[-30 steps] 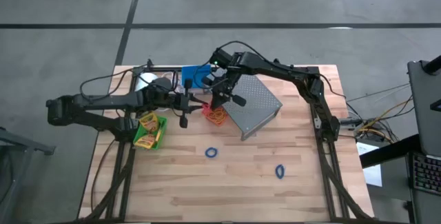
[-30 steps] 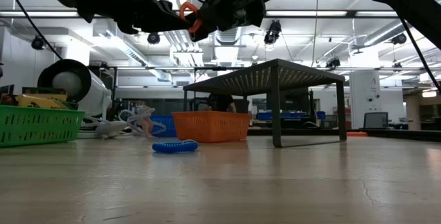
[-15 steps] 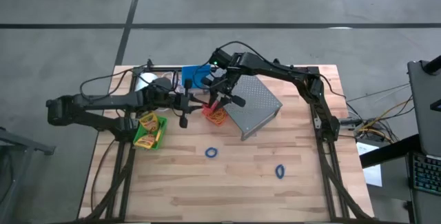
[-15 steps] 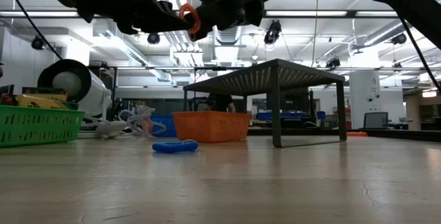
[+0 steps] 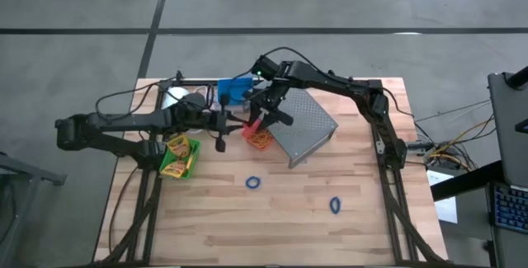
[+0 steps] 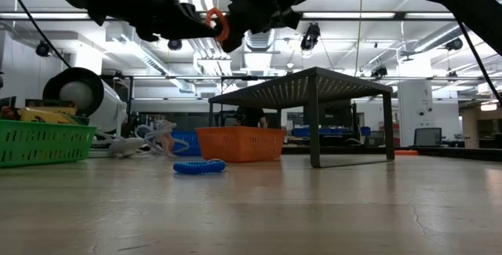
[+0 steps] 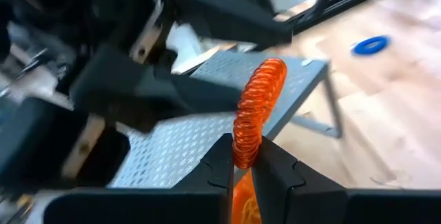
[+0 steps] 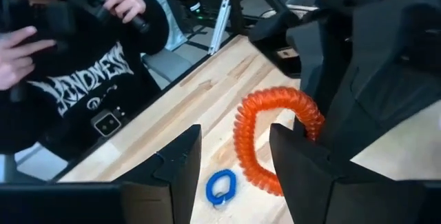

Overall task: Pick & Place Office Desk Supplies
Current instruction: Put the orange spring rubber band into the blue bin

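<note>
Since a second ago, we are seeing the right pincer (image 8: 233, 162) spread its fingers from shut to partly open, letting go of the red-orange coil band (image 8: 274, 141), which now is hanging from the left pincer (image 7: 241, 165) alone. We judge this to be a handover between arms just being completed, with the left arm free to carry the band on to a bin.

Going from near to far: two blue ring bands (image 5: 253, 182) are lying on the wooden surface (image 5: 289, 227) at its near side, well apart from both arms. Beyond them, the green bin (image 5: 180, 157) with the yellow-and-green crayon boxes is sitting at the left. Farther in, the red-orange bin (image 5: 259, 138) is standing just beside the grey perforated rack (image 5: 304, 126). Above that bin the two pincers are meeting in mid-air: the left one is clamping the band's left edge between nearly closed fingers, while the right one is standing open on either side of the band without touching it. The blue bin (image 5: 233, 91) is sitting at the far edge, behind the arms.
</note>
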Controlling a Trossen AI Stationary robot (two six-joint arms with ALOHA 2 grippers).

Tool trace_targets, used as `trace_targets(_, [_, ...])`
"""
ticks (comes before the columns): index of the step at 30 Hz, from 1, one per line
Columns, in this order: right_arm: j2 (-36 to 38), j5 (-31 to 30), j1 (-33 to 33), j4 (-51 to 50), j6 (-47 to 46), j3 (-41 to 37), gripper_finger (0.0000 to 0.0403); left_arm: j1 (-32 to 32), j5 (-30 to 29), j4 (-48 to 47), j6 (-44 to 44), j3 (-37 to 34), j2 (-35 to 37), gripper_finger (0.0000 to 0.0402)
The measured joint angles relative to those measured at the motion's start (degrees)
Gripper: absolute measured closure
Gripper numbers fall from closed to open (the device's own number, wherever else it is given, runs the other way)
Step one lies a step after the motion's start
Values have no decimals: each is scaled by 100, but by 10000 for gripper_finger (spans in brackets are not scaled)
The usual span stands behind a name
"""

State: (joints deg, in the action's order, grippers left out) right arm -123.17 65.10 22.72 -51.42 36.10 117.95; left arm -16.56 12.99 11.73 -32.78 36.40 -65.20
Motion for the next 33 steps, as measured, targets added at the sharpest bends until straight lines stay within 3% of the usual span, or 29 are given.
trace_targets(9, [257,-78,308,-78,-31,2,271,-4,-1768,-312,212,2,154,364])
trace_targets(14, [310,-77,459,-120,-194,7,287,-16,-3589,-304,261,4,172,364])
trace_targets(16, [310,-77,500,-181,-202,7,291,-90,-3970,-304,261,4,172,364])
trace_targets(23, [312,-56,518,-444,-78,-37,303,-780,-3810,-912,357,373,172,364])
trace_targets(29, [312,-46,520,-758,335,-94,311,-1926,-1958,-1872,1181,1210,34,364])
trace_targets(33, [312,10,518,-836,493,-150,314,-2493,-1785,-2197,1229,1790,-357,364])
